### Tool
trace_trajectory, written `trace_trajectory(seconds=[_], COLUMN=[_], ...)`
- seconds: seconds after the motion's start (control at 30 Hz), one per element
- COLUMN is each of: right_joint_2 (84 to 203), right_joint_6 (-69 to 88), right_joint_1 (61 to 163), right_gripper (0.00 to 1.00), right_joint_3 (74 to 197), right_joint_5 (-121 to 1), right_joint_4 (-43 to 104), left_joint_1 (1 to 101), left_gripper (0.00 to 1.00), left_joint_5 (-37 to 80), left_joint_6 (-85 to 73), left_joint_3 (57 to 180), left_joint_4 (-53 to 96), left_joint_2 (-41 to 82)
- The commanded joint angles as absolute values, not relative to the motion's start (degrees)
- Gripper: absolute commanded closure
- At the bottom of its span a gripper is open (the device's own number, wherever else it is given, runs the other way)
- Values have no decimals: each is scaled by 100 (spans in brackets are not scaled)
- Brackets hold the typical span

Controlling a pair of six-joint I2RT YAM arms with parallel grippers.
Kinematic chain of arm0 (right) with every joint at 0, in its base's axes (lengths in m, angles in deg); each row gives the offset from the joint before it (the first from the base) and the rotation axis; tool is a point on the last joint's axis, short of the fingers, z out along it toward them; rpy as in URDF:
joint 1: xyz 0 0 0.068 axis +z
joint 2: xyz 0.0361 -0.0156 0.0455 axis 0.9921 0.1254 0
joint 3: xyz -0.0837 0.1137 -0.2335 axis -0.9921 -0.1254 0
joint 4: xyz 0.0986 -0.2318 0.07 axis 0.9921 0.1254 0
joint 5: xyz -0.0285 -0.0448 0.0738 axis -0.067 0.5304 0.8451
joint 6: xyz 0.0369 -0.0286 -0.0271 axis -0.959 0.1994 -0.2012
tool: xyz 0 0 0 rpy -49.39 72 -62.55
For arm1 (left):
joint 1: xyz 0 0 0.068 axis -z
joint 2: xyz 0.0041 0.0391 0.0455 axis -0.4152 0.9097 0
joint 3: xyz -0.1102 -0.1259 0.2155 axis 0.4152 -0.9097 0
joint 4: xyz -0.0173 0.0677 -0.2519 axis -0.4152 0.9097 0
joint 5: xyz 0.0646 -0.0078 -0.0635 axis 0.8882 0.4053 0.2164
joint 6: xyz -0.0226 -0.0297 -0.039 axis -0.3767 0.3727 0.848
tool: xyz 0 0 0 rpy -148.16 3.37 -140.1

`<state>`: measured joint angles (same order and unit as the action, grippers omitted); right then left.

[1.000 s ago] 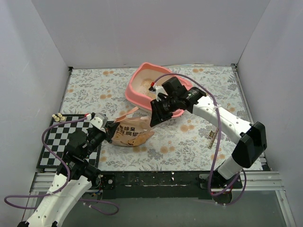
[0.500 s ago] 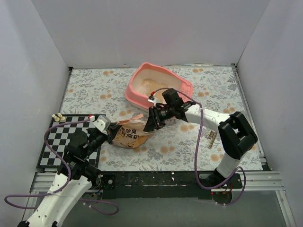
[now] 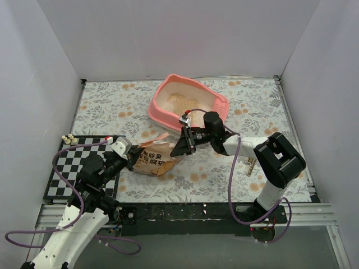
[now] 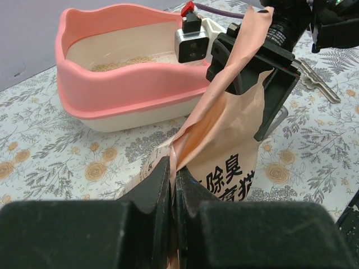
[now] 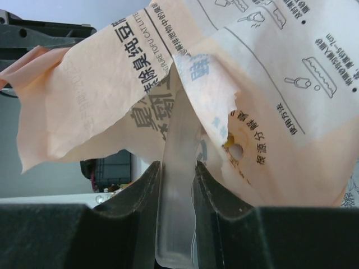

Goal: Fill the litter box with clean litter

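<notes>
The pink litter box [image 3: 159, 112] stands at the back centre with a thin layer of tan clean litter [image 3: 180, 101] inside; it also shows in the left wrist view [image 4: 112, 84], as does the litter [image 4: 120, 63]. An orange-tan printed bag [image 3: 154, 159] lies on the floral cloth in front of the box. My left gripper [image 3: 130, 154] is shut on the bag's left edge [image 4: 230, 145]. My right gripper [image 3: 182, 147] is shut on the handle of a clear plastic scoop that reaches into the bag's open mouth.
A black-and-white checkered mat [image 3: 61, 168] lies at the front left, with small cream pieces [image 3: 69, 138] at its far corner. A small flat metal tool [image 3: 251, 162] lies on the cloth at the right. White walls close in three sides.
My right arm has come down and forward from over the litter box, moving the clear scoop down into the bag's open mouth. My left gripper has kept its hold and hardly moved.
</notes>
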<state>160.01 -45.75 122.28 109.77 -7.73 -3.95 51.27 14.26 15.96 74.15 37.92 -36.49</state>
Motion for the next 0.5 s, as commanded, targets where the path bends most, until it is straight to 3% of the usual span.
trace_trajectory(seconds=[0.0, 0.27, 0.47], right_joint_2=[15621, 15094, 14356], right_joint_6=[-5836, -5864, -3994], right_joint_1=[12235, 11849, 11515], right_gripper=[99, 99, 99], right_joint_3=[10719, 10341, 10551], right_joint_5=[119, 75, -118], right_joint_4=[-2759, -2692, 57], left_joint_1=[5116, 5116, 5116], left_gripper=[100, 100, 100], left_joint_5=[1326, 1405, 1502], left_joint_6=[1575, 1593, 1663], left_joint_3=[7727, 7815, 7851], left_joint_4=[3559, 3611, 3603], left_joint_2=[-3608, -3608, -3660])
